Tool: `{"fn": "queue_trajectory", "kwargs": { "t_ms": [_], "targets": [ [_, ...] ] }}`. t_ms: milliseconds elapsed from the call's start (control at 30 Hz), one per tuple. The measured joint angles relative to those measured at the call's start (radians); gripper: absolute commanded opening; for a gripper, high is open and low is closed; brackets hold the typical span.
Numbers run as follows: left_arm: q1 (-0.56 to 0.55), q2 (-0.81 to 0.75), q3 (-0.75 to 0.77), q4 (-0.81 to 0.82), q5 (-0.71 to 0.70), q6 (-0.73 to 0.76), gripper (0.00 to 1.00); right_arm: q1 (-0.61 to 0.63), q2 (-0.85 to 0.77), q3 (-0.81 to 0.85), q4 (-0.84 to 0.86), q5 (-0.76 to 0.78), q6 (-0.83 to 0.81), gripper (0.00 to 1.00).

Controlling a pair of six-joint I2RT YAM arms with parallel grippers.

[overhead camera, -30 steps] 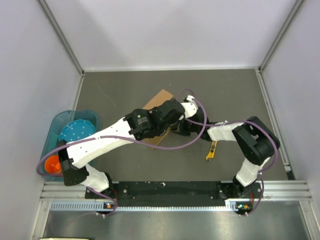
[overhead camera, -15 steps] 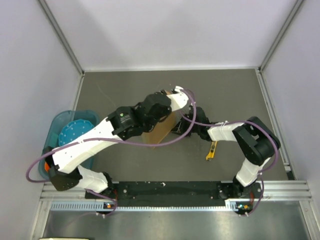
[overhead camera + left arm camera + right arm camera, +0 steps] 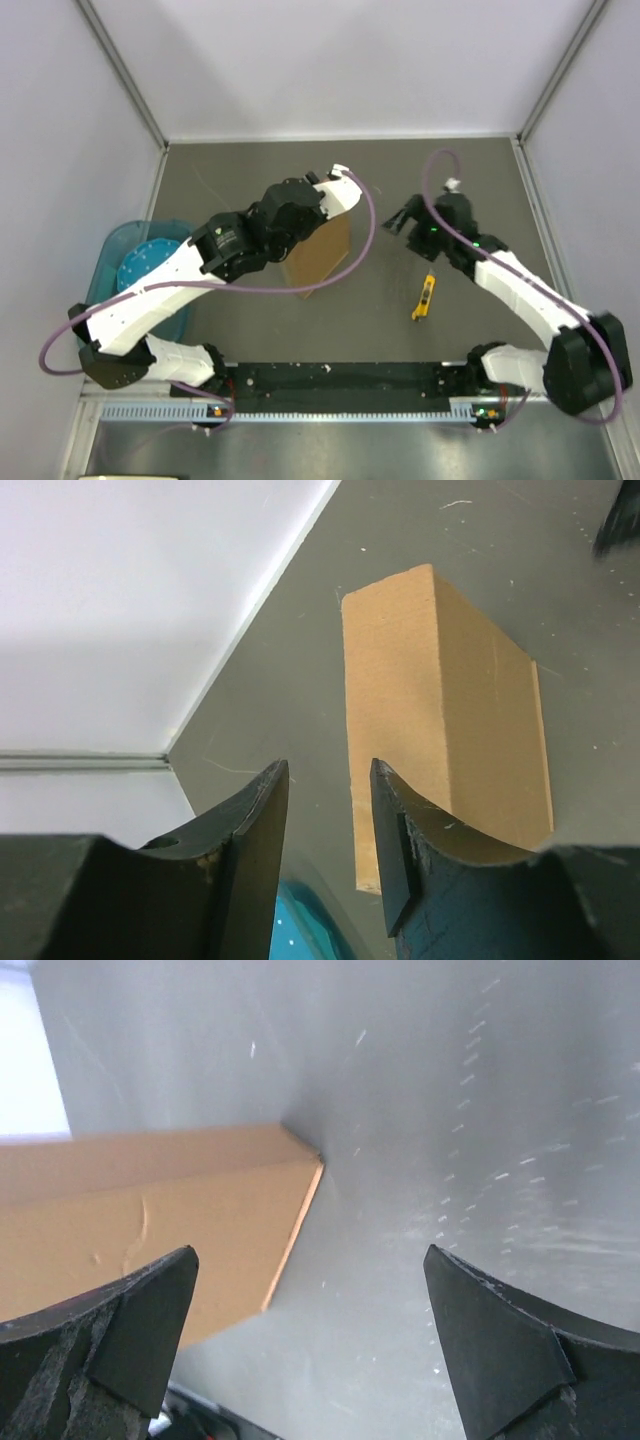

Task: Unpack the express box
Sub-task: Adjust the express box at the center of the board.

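The left gripper [image 3: 328, 772] has its fingers [image 3: 255, 825] a narrow way apart, with nothing between them. The express box [image 3: 322, 258] stands on the grey table [image 3: 470, 170] ahead of these fingertips. In the left wrist view it rises past the right-hand finger and shows one narrow face and one broad face. Whether it touches that finger cannot be told.

The right gripper [image 3: 308, 1260] has its jaws spread wide and holds nothing. The box is in front of it, off toward its left-hand finger. In the top view, bare table separates the two.

A small yellow utility knife [image 3: 426, 298] lies flat on the table near the right gripper, back toward that arm's base. A teal bin [image 3: 108, 262] sits well behind the left gripper, beside the left arm's lower links.
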Motion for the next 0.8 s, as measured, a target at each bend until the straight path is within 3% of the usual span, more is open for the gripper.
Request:
{"fn": "queue_trajectory", "kwargs": {
  "t_ms": [133,200,333,367,500,567,600,800],
  "targets": [
    [0.002,-0.016,0.000,-0.001,0.035,-0.008,0.40,-0.198,-0.122,-0.035,-0.055,-0.068,0.021,0.99],
    [0.005,-0.026,0.000,-0.002,0.056,-0.013,0.41,-0.222,-0.171,-0.066,-0.103,-0.072,0.009,0.99],
    [0.011,-0.034,0.000,-0.002,0.077,-0.018,0.41,-0.181,-0.227,-0.029,-0.367,0.020,-0.060,0.99],
    [0.014,-0.035,0.000,-0.003,0.079,-0.018,0.61,-0.169,-0.224,0.002,-0.442,0.058,-0.072,0.99],
    [0.020,-0.035,0.000,-0.002,0.077,-0.018,0.65,-0.153,-0.236,0.071,-0.615,0.163,-0.080,0.98],
    [0.024,-0.035,0.000,-0.002,0.076,-0.018,0.78,-0.147,-0.251,0.071,-0.675,0.196,-0.072,0.89],
    [0.028,-0.035,0.001,-0.002,0.076,-0.017,0.99,-0.138,-0.253,0.070,-0.704,0.209,-0.068,0.88],
    [0.075,-0.035,0.022,-0.003,0.085,-0.017,0.99,-0.024,-0.177,0.050,-0.766,0.262,-0.006,0.87]
  ]
}}
